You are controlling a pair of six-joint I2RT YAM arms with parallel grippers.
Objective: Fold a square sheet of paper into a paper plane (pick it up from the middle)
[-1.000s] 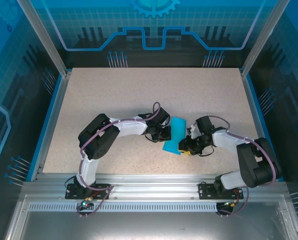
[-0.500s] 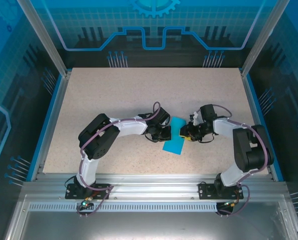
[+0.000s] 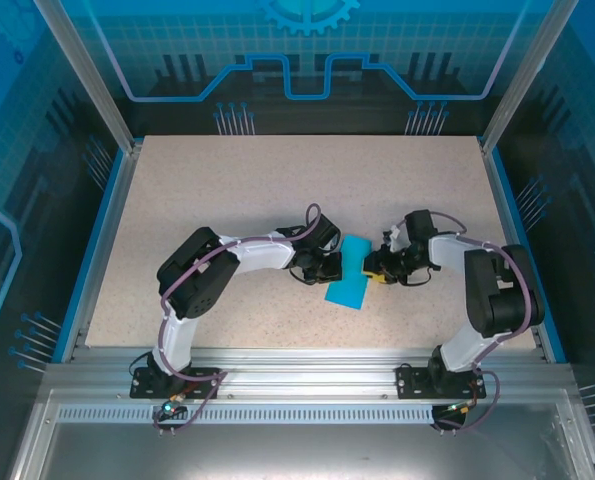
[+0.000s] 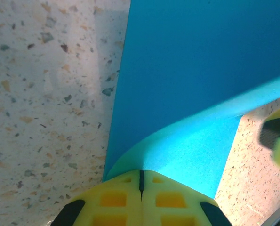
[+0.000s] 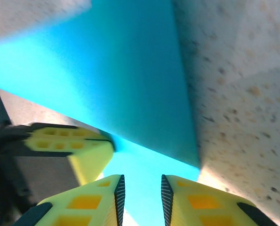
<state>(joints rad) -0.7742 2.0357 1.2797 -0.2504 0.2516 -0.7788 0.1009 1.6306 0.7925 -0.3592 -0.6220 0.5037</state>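
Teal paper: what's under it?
Speckled table shows around the square sheet of paper. Its lifted flap, pinched by the left gripper, arches over a lower layer; beneath that is hidden.

2 arms are seen from above, the left arm [image 3: 257, 255] and the right arm [image 3: 497, 300], each built of white rounded links joined by bulky black joint housings. Purple-grey cables [image 3: 167, 300] are looped along the links, and each arm is mounted on a black base plate [image 3: 162, 378]. The left gripper [image 4: 141, 176] is fitted with moulded yellow fingers marked by recessed square pockets and black corners. The same yellow fingers are carried by the right gripper [image 5: 140, 188], their inner faces lined with black ribbed strips.
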